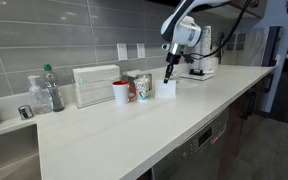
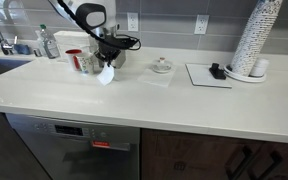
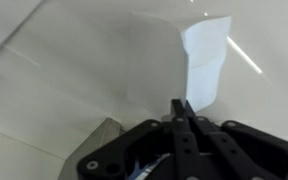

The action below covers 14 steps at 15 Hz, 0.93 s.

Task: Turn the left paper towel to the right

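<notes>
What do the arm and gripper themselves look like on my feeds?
The arm is white, with rounded segments and dark joints. The gripper is black, with two slim fingers. Black cables loop beside the wrist. No markings are readable.

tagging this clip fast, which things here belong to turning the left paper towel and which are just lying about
In the job:
left paper towel
hand, shut on the towel's edge

Just lying about:
red mug
white dispenser box
clear bottle
small dish
cup stack
</notes>
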Motion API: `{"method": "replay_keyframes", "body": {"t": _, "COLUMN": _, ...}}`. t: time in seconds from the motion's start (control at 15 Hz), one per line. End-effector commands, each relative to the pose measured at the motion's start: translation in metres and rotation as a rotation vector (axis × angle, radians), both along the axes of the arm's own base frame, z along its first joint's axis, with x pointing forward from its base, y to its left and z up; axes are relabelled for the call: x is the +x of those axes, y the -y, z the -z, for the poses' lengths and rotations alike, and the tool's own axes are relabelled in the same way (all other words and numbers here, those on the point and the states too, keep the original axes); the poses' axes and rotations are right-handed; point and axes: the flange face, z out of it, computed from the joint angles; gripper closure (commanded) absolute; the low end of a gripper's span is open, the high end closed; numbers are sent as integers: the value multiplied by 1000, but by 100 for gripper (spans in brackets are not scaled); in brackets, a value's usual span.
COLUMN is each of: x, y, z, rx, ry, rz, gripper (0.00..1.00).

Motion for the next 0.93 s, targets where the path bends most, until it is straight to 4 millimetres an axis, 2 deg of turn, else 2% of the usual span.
{"method": "replay_keyframes", "body": {"t": 0.0, "x": -35, "y": 6, "z": -43, "rx": 192, "ry": -27, "rz": 3, "gripper": 100}}
{"method": "replay_keyframes", "body": {"t": 0.2, "x": -47, "y": 12, "z": -69, "rx": 379, "ry": -54, "rz": 34, "gripper": 100}}
{"method": "replay_keyframes", "body": {"t": 0.4, "x": -49, "y": 30, "z": -66, "rx": 492, "ry": -119, "rz": 149, "gripper": 100}}
{"method": "replay_keyframes", "body": {"t": 0.67, "x": -41, "y": 58, "z": -21, "rx": 520, "ry": -216, "rz": 309, "gripper": 100}}
{"method": "replay_keyframes", "body": {"t": 0.87, "x": -34, "y": 74, "z": 24, "rx": 474, "ry": -268, "rz": 468, "gripper": 100}}
